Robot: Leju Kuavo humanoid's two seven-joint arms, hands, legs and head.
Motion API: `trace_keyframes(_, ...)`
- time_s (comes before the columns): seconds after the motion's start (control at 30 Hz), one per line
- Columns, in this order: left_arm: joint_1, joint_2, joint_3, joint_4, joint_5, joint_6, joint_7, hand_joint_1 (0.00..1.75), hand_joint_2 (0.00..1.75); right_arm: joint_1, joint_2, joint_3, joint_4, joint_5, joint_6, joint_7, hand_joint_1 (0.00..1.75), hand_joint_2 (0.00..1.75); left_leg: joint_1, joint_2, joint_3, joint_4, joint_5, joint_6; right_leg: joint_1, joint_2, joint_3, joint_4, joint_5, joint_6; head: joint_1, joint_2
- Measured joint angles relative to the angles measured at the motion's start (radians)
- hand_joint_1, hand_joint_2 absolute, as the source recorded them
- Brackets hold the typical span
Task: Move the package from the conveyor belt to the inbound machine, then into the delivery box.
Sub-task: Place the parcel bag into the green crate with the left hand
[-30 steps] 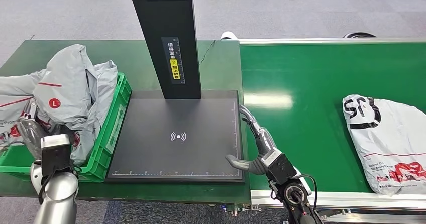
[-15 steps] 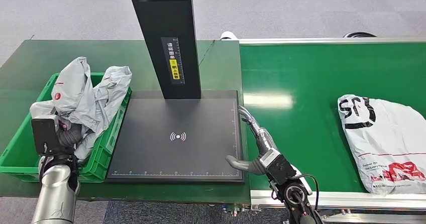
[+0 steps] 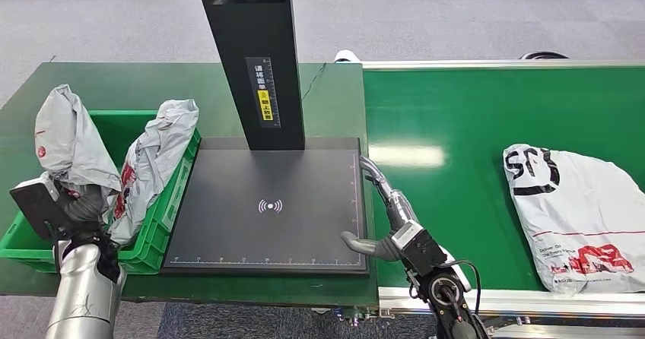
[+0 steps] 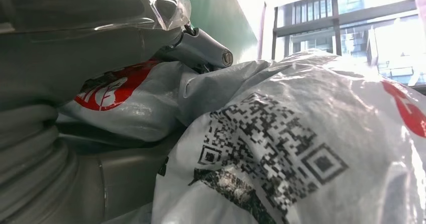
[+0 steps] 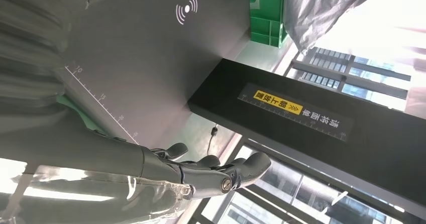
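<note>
Since the earlier head frames the left hand has swung further toward the left edge, dragging the grey package with it; that bag and a second one now stand as two crumpled peaks over the green delivery box, where before they bulged as one mass. The white package on the conveyor belt has slid slightly leftward. The right hand has stayed put.

Head view: the left hand, lower left, grips the grey package, its fingers mostly buried in the plastic. The right hand rests at the right edge of the black inbound machine, fingers spread, holding nothing. The machine's column runs off the frame's top. The white package is cut by the right edge.

Left wrist view: crumpled grey plastic with a QR label and red print presses close; one fingertip pokes out above it, the rest hidden.

Right wrist view: the right hand's fingers extend loosely apart, empty, over the machine's plate; the green box corner sits at the upper middle.
</note>
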Motion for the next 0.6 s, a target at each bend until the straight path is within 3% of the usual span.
trace_keyframes(0.33, -0.003, -0.001, -0.004, 0.002, -0.003, 0.009, -0.001, 1.75, 1.75, 0.0, 0.001, 0.0, 0.0, 0.0, 0.0, 0.0, 0.0, 1.75, 0.0, 0.0, 0.0, 0.0, 0.0, 0.0, 0.0, 0.0, 0.0, 0.0, 0.0, 0.0, 0.0, 0.0)
trace_keyframes(0.37, -0.003, -0.001, -0.005, 0.002, -0.007, 0.02, -0.006, 1.6, 1.75, 0.0, 0.001, 0.0, 0.0, 0.0, 0.0, 0.0, 0.0, 1.75, 0.0, 0.0, 0.0, 0.0, 0.0, 0.0, 0.0, 0.0, 0.0, 0.0, 0.0, 0.0, 0.0, 0.0)
trace_keyframes(0.47, -0.002, -0.003, -0.008, -0.005, -0.04, 0.104, -0.04, 0.33, 1.75, 0.0, 0.001, 0.0, 0.0, 0.0, -0.001, 0.004, 0.0, 1.75, 0.0, 0.0, 0.0, 0.0, 0.0, 0.0, 0.0, 0.0, 0.001, 0.0, 0.0, 0.0, 0.0, 0.0)
trace_keyframes(0.5, 0.0, -0.005, -0.009, -0.01, -0.05, 0.13, -0.048, 0.03, 1.75, 0.0, 0.001, 0.0, 0.0, 0.0, -0.002, 0.006, 0.0, 1.75, 0.0, 0.0, 0.0, 0.0, 0.0, 0.0, 0.0, 0.0, 0.0, 0.0, 0.0, 0.0, 0.0, 0.0)
trace_keyframes(0.6, 0.01, -0.008, -0.014, -0.03, -0.079, 0.158, -0.047, 0.0, 1.75, -0.004, 0.001, 0.0, 0.003, 0.0, -0.004, 0.012, 0.0, 1.75, 0.0, 0.001, -0.001, 0.0, 0.0, 0.0, 0.0, 0.001, -0.001, 0.0, 0.0, 0.0, 0.0, 0.0)
